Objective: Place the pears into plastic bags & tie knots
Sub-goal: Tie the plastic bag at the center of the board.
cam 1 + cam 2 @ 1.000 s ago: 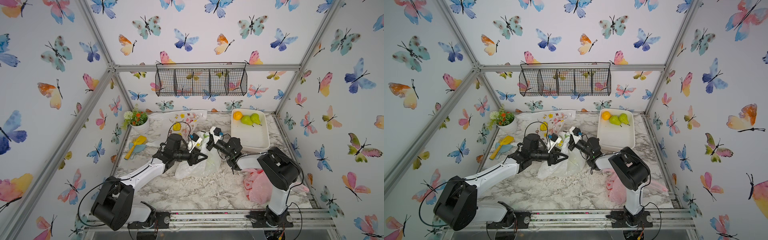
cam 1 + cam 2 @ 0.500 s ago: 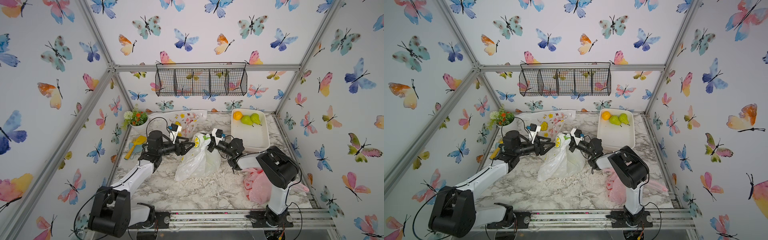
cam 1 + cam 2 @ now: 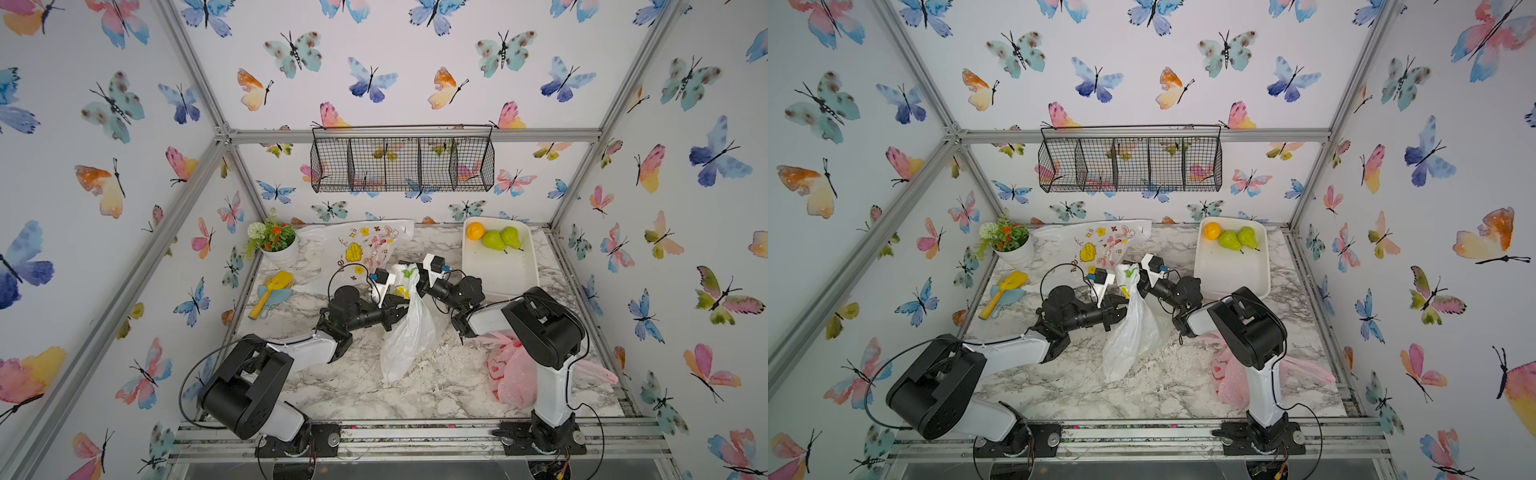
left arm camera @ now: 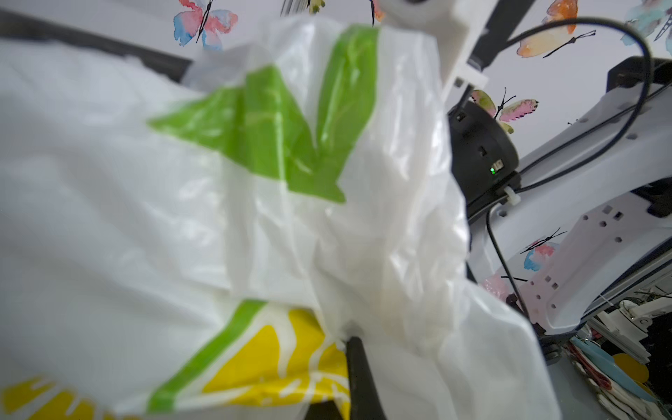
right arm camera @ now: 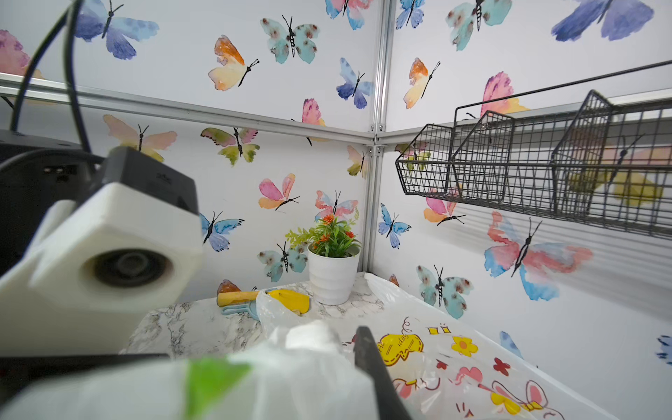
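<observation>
The white lemon-print plastic bag (image 3: 409, 340) stands mid-table, gathered into a narrow neck. My left gripper (image 3: 400, 309) is shut on that neck from the left; the plastic (image 4: 254, 218) fills the left wrist view around one black fingertip (image 4: 354, 345). My right gripper (image 3: 417, 277) is part open on the bag's top end (image 5: 309, 338), which it holds up from the right. Two green pears (image 3: 492, 240) (image 3: 510, 237) lie in the white tray (image 3: 498, 278). The doodle bag (image 3: 365, 245) lies flat at the back. The pink bag (image 3: 513, 376) sits front right behind my right arm. No knot shows.
An orange (image 3: 475, 230) shares the tray with the pears. A potted plant (image 3: 276, 245) and a yellow and blue toy scoop (image 3: 272, 291) sit at the back left. A wire basket (image 3: 401, 164) hangs on the rear wall above the table.
My left gripper drew back to the left, open, then came back to the lemon-print bag and shut on its neck. The bag looks narrower and more gathered. The right gripper barely moved.
</observation>
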Tool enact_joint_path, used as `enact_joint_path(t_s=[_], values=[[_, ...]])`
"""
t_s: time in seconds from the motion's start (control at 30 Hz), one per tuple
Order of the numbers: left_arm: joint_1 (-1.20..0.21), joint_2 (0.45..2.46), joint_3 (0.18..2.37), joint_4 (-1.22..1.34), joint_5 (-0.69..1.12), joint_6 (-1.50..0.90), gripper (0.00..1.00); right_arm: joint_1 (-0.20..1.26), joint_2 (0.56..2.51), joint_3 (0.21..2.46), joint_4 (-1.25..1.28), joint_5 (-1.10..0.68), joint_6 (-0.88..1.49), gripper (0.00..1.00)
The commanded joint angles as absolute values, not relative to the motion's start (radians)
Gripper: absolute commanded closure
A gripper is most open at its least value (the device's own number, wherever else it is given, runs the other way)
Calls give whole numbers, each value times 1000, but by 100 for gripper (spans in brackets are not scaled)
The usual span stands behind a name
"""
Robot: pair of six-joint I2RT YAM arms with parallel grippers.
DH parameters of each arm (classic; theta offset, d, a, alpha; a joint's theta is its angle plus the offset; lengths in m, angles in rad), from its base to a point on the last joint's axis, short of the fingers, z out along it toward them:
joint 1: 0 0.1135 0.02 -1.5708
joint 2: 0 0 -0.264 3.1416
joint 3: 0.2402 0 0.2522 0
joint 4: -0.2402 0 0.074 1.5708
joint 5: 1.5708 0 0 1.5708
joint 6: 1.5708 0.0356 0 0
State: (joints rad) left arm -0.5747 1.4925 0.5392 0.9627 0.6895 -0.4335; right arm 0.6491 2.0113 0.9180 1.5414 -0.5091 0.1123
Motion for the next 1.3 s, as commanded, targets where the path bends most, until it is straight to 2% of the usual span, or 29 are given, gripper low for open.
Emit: enact_joint_path(t_s=[0.0, 0.13, 0.2, 0.3, 0.33, 0.4, 0.47, 0.5, 0.67, 0.77, 0.87, 1.0, 1.27], values=[[-611, 1526, 513, 1061, 755, -485, 100, 641, 2025, 981, 1559, -511, 101, 85], [-549, 1499, 550, 934, 752, -428, 100, 641, 2013, 953, 1541, -536, 85, 91], [-536, 1513, 558, 922, 787, -434, 100, 641, 2020, 951, 1551, -535, 108, 90], [-592, 1568, 560, 948, 827, -477, 98, 638, 2047, 970, 1628, -506, 184, 87], [-606, 1579, 551, 979, 837, -497, 93, 638, 2053, 982, 1628, -518, 190, 89], [-599, 1559, 517, 1012, 820, -533, 67, 638, 2054, 992, 1633, -559, 198, 94], [-540, 1499, 494, 952, 815, -518, 53, 634, 2043, 979, 1646, -606, 216, 97], [-495, 1454, 490, 894, 820, -501, 51, 632, 2035, 972, 1644, -639, 227, 97], [-309, 1251, 528, 574, 872, -411, 45, 626, 1991, 925, 1621, -695, 219, 97], [-272, 1188, 574, 505, 870, -395, 44, 626, 1993, 914, 1617, -709, 210, 97], [-271, 1209, 639, 542, 810, -408, 45, 626, 1998, 921, 1631, -730, 239, 97], [-273, 1309, 733, 564, 836, -415, 48, 626, 1991, 930, 1646, -758, 295, 97], [-378, 1421, 681, 793, 825, -462, 47, 628, 1980, 946, 1670, -797, 381, 95]])
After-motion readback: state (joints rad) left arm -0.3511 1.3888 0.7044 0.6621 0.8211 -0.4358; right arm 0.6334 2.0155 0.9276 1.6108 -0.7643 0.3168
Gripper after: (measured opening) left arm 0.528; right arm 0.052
